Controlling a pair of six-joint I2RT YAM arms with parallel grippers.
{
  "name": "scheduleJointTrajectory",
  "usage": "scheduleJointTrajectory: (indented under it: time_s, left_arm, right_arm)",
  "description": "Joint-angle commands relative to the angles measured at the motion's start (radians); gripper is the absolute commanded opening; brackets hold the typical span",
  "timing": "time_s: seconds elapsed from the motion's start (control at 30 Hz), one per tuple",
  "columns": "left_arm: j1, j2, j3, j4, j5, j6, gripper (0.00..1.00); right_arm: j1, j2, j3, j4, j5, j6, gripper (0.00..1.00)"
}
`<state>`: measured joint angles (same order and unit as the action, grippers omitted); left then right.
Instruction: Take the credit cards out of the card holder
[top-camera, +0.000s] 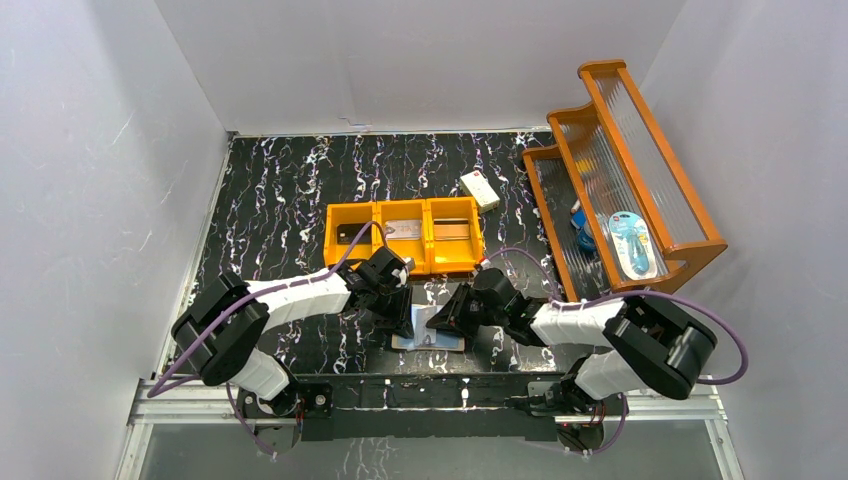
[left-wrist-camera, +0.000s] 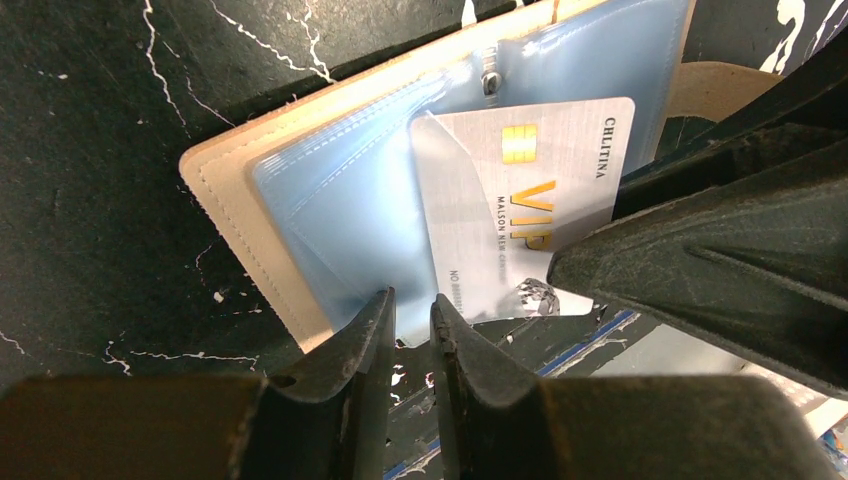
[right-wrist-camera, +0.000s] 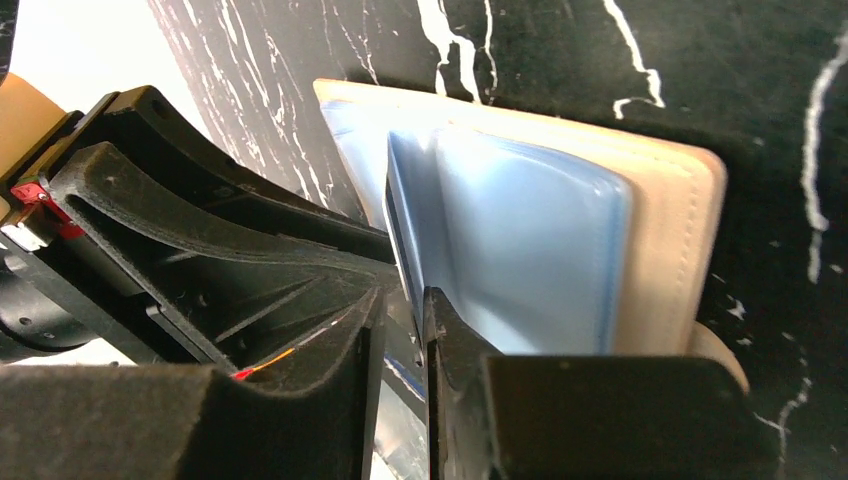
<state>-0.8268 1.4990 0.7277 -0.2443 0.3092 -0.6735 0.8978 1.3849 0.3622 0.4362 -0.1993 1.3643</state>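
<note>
Your card holder (top-camera: 430, 337) lies open on the black marbled table (top-camera: 280, 200), at the near edge between both grippers. Its stitched peach cover frames glossy pale-blue pockets, and a silver VIP credit card (left-wrist-camera: 525, 215) with a gold chip juts from one pocket. Your left gripper (left-wrist-camera: 411, 302) and right gripper (right-wrist-camera: 403, 305) each show a narrow slit at the pockets' edges, and you cannot tell whether either pinches anything.
</note>
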Motion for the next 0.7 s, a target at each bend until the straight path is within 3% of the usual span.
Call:
scheduleJointTrajectory:
  time_s: [0.0,0.17,0.37,0.67]
  left_arm:
    - [-0.005,0.025,-0.011,-0.080,-0.030,0.009,0.19]
    - [-0.006,0.030,-0.006,-0.084,-0.033,0.012,0.18]
    - [-0.005,0.015,-0.005,-0.090,-0.051,0.006,0.18]
    - [-0.006,-0.049,0.001,-0.142,-0.125,-0.023,0.22]
  right_arm:
    - [0.000,-0.062,0.032,-0.091,0.050,-0.047,0.26]
    - [0.000,-0.072,0.029,-0.058,0.037,-0.065,0.10]
    - [-0.001,-0.077,0.034,-0.087,0.042,-0.075,0.00]
    - [0.000,-0.219,0.028,-0.183,0.152,-0.163,0.00]
